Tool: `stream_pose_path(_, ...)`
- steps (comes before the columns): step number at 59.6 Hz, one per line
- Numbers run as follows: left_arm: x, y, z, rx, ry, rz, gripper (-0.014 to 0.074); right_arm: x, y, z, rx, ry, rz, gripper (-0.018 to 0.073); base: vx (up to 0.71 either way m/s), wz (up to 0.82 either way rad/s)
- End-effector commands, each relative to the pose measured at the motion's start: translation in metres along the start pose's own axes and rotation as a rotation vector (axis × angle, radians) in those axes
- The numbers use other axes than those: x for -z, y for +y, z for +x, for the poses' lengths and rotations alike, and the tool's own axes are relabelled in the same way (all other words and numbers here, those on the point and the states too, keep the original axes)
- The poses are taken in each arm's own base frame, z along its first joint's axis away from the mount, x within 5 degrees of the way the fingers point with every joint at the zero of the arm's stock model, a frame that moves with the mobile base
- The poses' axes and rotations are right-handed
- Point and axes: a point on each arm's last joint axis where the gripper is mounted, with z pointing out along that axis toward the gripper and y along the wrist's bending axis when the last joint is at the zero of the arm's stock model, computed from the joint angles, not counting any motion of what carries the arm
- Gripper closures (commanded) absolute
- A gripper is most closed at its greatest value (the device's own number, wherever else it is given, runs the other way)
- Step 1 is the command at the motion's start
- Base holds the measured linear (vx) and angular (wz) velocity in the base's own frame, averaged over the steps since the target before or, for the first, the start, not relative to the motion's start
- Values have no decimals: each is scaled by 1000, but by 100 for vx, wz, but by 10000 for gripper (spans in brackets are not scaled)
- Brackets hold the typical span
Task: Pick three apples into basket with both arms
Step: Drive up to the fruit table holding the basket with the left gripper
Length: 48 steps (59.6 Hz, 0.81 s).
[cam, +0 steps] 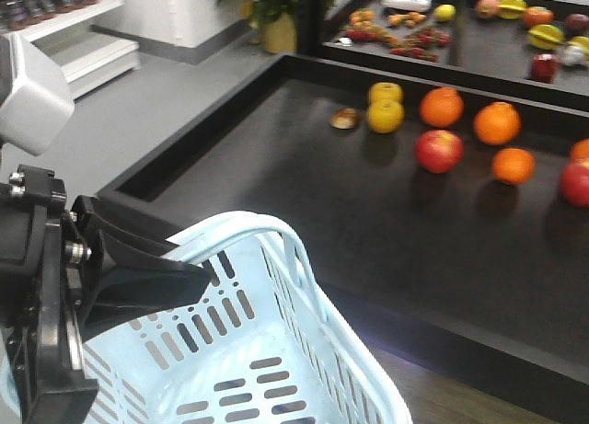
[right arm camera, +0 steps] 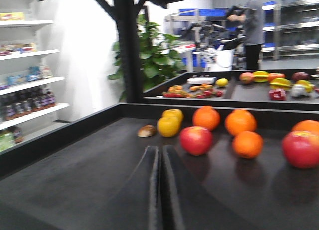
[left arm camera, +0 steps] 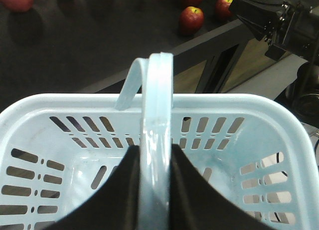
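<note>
The basket (left arm camera: 249, 105) is held by its handle (left arm camera: 158, 90), clamped in the left arm's (cam: 46, 304) jaws beside the surface (right arm camera: 89, 180), presumably to receive fruit, while the right arm's (left arm camera: 279, 18) jaws are pressed together, empty, aimed at apples (right arm camera: 196, 140) lying well apart on it.

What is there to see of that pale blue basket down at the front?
The basket is pale blue plastic and rectangular, with a thick rim and rows of slots in its walls and floor. Nothing lies in it. Its hoop handle stands upright, and the left pincer is shut around it, with a black finger on each side. The basket is level, in front of the black table. What is under it is not shown.
</note>
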Motion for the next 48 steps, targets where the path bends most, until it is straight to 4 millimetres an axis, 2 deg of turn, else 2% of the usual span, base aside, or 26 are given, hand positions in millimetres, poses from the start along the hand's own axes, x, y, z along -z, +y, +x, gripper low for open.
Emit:
stream_pose_path(1, 11, -6, -14, 20, -123, 3, 603, 1, 1, -2, 7, -64, -17, 564, 11, -57)
stream_pose_path(24, 11, -6, -14, 20, -123, 3, 603, 1, 1, -2, 7, -64, -17, 564, 10, -47)
stream_pose_path(48, 11, -6, -14, 20, -123, 3, 603, 1, 1, -2, 7, -64, -17, 564, 11, -18)
